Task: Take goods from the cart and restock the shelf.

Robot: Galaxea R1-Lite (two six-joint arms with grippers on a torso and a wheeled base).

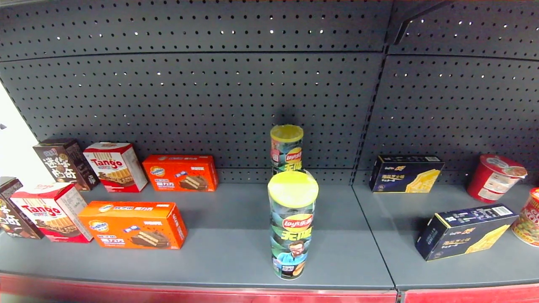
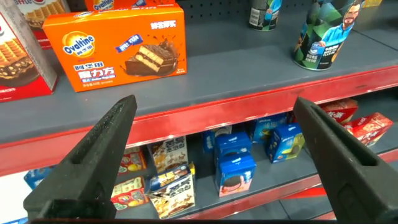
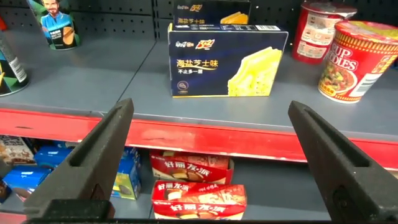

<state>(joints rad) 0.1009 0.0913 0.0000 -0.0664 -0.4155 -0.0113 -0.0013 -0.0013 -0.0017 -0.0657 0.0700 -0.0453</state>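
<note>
Up on the grey shelf (image 1: 236,227): front chip can (image 1: 292,225) upright near the edge, rear chip can (image 1: 286,148) straight behind it, close to the pegboard back (image 1: 189,84). To the left, front orange box (image 1: 132,225) and rear orange box (image 1: 180,172), with red-and-white wafer boxes (image 1: 116,166) further left. On the right section, near navy box (image 1: 465,231) and far navy box (image 1: 405,173), then a red cup (image 1: 494,176) and a noodle cup (image 1: 528,223) at the far end. Red trim (image 1: 189,292) along the front; underneath, a lower shelf with blue packs (image 2: 235,171) and red packs (image 3: 193,180). Now the left gripper (image 2: 214,106), level with the trim, facing the front orange box, fingers spread wide, gripping nothing. Same for the right gripper (image 3: 211,107), before the near navy box: spread wide, empty.
</note>
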